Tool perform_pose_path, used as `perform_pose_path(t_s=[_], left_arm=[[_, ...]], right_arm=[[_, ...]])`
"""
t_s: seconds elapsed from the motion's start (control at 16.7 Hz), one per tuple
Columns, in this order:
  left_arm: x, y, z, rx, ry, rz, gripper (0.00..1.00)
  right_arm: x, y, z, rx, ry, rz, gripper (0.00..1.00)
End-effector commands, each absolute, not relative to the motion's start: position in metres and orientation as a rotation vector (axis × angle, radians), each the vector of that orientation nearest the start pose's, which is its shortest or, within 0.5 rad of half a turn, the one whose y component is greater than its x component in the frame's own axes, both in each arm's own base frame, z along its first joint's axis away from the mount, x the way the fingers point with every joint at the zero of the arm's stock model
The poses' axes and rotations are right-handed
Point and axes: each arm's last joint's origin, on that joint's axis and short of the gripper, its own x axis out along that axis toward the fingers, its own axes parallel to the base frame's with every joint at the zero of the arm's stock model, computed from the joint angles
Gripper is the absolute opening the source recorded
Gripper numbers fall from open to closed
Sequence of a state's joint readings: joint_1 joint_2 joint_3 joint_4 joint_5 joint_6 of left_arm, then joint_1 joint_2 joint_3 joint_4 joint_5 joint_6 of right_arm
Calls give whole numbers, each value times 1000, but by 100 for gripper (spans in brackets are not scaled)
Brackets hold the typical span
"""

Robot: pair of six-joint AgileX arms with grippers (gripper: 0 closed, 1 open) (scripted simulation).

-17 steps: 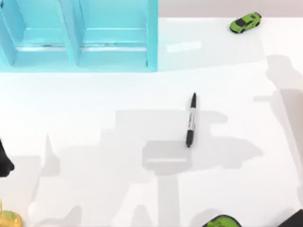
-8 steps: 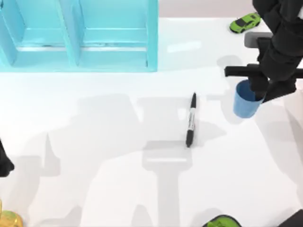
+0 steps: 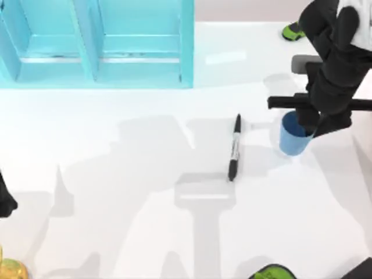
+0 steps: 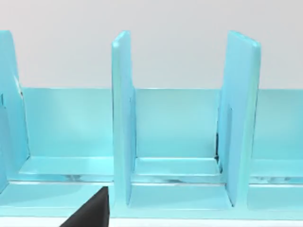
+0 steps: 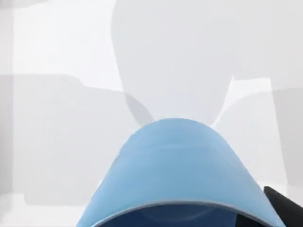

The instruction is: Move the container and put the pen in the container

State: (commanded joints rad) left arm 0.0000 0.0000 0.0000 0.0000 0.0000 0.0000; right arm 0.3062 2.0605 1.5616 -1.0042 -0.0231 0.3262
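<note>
**Right arm holds the blue cup just right of the pen**

The white table (image 3: 116, 192) spans the top view, crossed by grey shadows. At its far left stands the turquoise shelf unit (image 3: 96, 43), the largest thing on it, with upright dividers and open bays; the left wrist view looks straight into those bays (image 4: 177, 137).

Next in size is the right arm — black, reaching in from the top view's upper right corner. The right gripper (image 3: 307, 119) sits over the right side of the table, its fingers clamped on the rim of the container (image 3: 290, 138), a small round blue cup. The cup stands roughly upright, with its mouth partly covered by the gripper. Whether its base touches the table I cannot tell. The right wrist view looks down the cup's outer wall (image 5: 175, 165), with the white table behind it and a dark finger edge at one corner.

The pen (image 3: 234, 148) lies flat near the middle of the table, just left of the container and apart from it, running almost straight from far to near with its slimmer end toward the shelf side.

The left arm is parked at the top view's left edge, where a bit of black shows — its gripper's state I cannot tell.

Smaller things sit at the margins: a green toy car (image 3: 289, 32) partly hidden behind the right arm, a green object (image 3: 272, 272) at the near edge, and a yellow object (image 3: 10, 268) in the near left corner.
</note>
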Motion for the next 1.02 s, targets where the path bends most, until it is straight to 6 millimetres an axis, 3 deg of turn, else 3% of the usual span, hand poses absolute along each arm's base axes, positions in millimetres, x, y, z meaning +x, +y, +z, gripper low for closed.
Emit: perform_pose_path(t_s=[0.3,1.02], left_arm=[[106,-1,160,0,0,0,100],[106,-1,160,0,0,0,100]], right_arm=[[380,127,162,42,1516,27,0],[380,127,162,42,1516,27,90]])
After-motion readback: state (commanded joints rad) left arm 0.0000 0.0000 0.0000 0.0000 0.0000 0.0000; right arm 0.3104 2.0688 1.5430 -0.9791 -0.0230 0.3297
